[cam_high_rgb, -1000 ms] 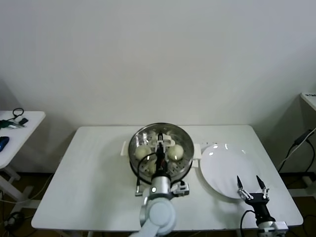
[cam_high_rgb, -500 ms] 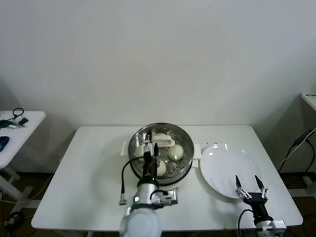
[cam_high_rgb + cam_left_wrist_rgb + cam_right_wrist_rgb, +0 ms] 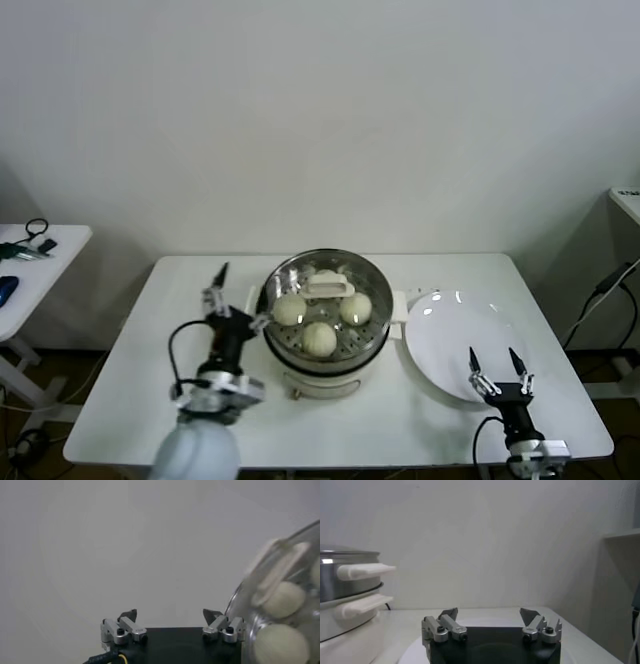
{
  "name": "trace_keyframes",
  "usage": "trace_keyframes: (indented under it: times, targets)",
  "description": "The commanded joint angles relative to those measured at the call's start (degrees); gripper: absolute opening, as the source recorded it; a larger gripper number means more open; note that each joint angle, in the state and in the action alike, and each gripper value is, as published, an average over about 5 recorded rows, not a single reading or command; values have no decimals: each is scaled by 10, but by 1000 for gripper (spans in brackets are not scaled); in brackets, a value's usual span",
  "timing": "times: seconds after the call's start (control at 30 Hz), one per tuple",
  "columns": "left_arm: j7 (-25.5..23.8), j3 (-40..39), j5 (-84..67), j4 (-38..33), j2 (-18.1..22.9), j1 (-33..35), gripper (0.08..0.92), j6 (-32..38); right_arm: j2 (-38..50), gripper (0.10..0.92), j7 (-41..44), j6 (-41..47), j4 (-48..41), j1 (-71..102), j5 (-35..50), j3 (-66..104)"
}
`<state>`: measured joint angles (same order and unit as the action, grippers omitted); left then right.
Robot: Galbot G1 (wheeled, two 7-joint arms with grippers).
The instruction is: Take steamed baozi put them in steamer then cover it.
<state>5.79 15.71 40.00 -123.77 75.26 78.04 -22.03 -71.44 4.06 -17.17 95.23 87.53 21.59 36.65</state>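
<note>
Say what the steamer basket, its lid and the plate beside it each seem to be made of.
Steamer: apparently polished steel, going by its shiny mirror-like wall. Cover: looks like clear glass, since the baozi show through it, with a cream, probably plastic, handle. Plate: glossy white with bright highlights, ceramic or plastic; cannot tell which.

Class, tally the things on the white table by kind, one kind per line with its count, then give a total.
Baozi: 4 visible
Steamer: 1
Glass cover: 1
White plate: 1
Total: 7
</note>
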Motion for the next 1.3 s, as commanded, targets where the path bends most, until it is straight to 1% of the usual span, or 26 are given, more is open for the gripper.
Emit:
trace_keyframes:
  times: [0.03, 0.13, 0.2, 0.27, 0.37, 0.47, 0.6, 0.7, 0.97, 1.3]
  targets:
    - [51, 149, -355, -31, -18, 25, 823, 57, -3, 823, 0, -2, -10, -5, -10, -5]
    - [20, 245, -470, -13, -36, 42, 823, 93, -4, 823, 4, -4, -17, -9, -10, -7]
    - [9, 279, -531, 12, -48, 59, 823, 127, -4, 823, 6, -4, -19, -11, -10, -8]
    - [-1, 290, -574, 47, -55, 77, 823, 164, -5, 823, 6, -3, -19, -13, -9, -9]
    - [-10, 268, -608, 100, -57, 97, 823, 216, -5, 823, 7, 1, -17, -13, -9, -10]
    - [-13, 230, -618, 149, -50, 103, 823, 253, -4, 823, 7, 3, -17, -12, -8, -10]
    - [-16, 188, -616, 214, -34, 92, 823, 291, -4, 823, 7, -2, -19, -12, -11, -11]
    - [-16, 171, -609, 247, -24, 83, 823, 312, -4, 823, 8, -5, -22, -12, -13, -12]
    - [-21, 157, -606, 263, -13, 79, 823, 332, -4, 823, 9, -3, -25, -14, -11, -14]
    - [-26, 159, -601, 262, -13, 83, 823, 337, -2, 823, 10, -2, -27, -14, -7, -15]
